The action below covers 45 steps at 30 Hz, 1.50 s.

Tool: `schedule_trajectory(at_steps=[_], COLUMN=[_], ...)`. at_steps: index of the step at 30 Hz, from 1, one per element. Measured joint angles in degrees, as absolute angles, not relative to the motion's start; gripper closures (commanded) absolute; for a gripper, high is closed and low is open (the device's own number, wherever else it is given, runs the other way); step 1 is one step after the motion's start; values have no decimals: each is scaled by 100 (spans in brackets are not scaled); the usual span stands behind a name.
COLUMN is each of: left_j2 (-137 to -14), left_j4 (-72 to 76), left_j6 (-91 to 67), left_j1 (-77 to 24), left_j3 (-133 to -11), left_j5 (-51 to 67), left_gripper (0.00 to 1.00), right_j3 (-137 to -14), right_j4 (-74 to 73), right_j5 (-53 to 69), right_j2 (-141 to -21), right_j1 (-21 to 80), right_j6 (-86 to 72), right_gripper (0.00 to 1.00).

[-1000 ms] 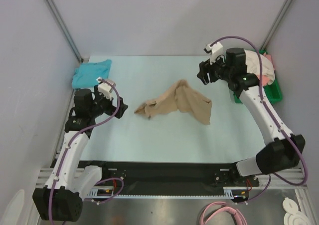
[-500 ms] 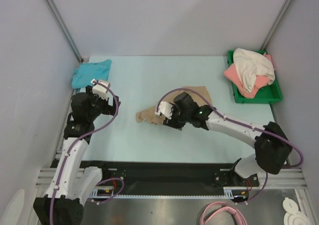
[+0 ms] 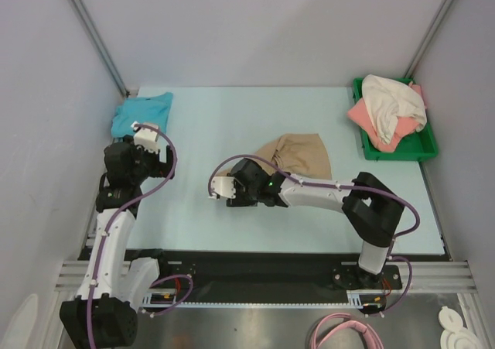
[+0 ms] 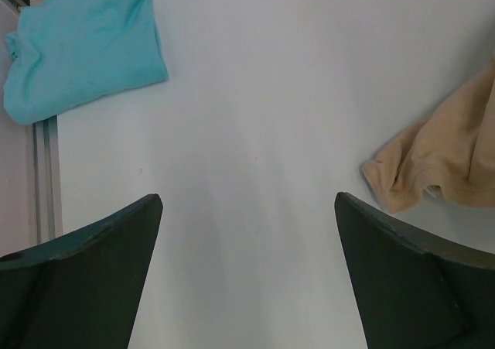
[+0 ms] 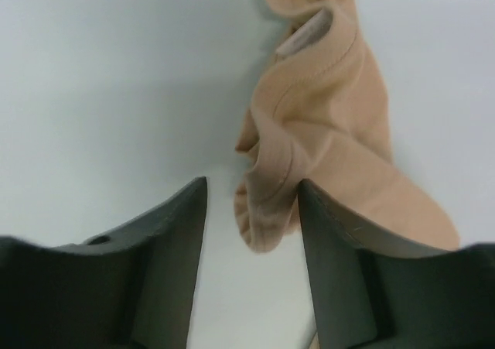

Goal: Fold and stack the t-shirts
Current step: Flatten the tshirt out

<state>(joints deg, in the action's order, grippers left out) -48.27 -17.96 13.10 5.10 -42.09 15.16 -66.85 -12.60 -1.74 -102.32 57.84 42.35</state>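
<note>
Right wrist view: straddling a folded edge of the tan t-shirt point(image 5: 325, 132) with right hand point(image 5: 251, 185) parted, nothing clamped yet. Lying mid-counter point(image 3: 232, 117), long axis running away from that hand, far-rightward. Left hand point(image 4: 247, 202) parted, empty, well apart; right nearer.

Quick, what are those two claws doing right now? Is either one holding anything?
Left gripper: open, holding nothing.
Right gripper: open, with a fold of the tan t-shirt between its fingers, not yet clamped.
</note>
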Motion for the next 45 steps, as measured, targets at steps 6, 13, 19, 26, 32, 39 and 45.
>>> schedule_trajectory(at_steps=[6, 13, 19, 26, 32, 39, 45], left_j2=[-4956, -4978, -4672, -4619, -5153, -6488, -7859], left_j4=[-1798, -1798, -1715, -1684, -1826, -2040, -2084], left_j6=[1310, 1293, 1253, 1267, 1376, 1680, 1811], left_j1=[519, 539, 567, 576, 268, -1031, -1979], left_j3=[-4209, -4209, -4206, -4206, -4228, -4718, -5671], left_j5=[1522, 1492, 1474, 2038, 2926, 2974, 2910], left_gripper=[0, 0, 0, 3, 4, 3, 11], right_j3=[-7065, -7199, -8501, -9867, -8112, -5841, -5577], right_j4=[-1083, -1068, -1072, -543, -80, -598, -607], right_j5=[-558, -1122, -1273, -897, -725, -419, -360], right_j2=[-10672, -10269, -9295, -8462, -7741, -7596, -7148], right_j1=[5878, 5815, 5124, 2668, 1317, 1221, 1131], right_j6=[4278, 4622, 4943, 4580, 4150, 3802, 3529], right_gripper=[100, 100, 100, 100, 100, 100, 100])
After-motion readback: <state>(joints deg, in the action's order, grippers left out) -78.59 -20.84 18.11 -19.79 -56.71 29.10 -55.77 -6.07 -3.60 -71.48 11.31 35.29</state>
